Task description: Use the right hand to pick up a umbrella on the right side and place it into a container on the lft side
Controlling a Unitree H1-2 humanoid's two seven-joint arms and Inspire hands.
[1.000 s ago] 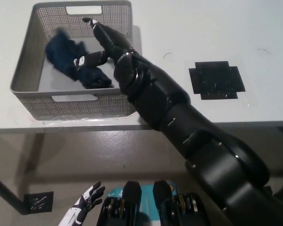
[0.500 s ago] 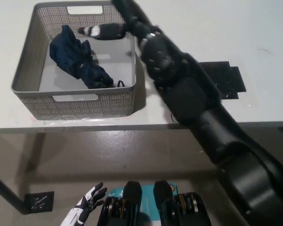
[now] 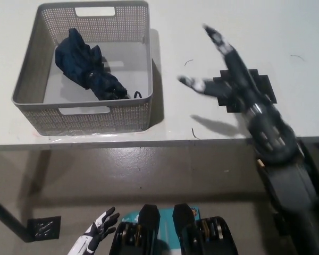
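The dark blue umbrella (image 3: 87,66) lies folded inside the grey basket (image 3: 26,79). It rests on the basket floor, leaning toward the far left corner, with its strap end near the front wall. The basket sits on the white counter (image 3: 202,21), close to the front edge.

The black right hand (image 3: 223,69) holds nothing. Its fingers (image 3: 215,36) are spread wide apart. It hangs in the air above the counter, well to the right of the basket, and partly over the black cross mark (image 3: 260,87) stuck on the counter. No part of the hand touches the basket or the umbrella.

The white left hand (image 3: 95,231) rests low down, in front of the counter and below the basket. Its fingers are apart too, and it holds nothing.

So the big job looks done. The umbrella is in the basket, and the hand that carries it is empty and clear of the basket. Nothing else on the counter needs moving. I think the only thing left is for the right arm to go to a resting place.
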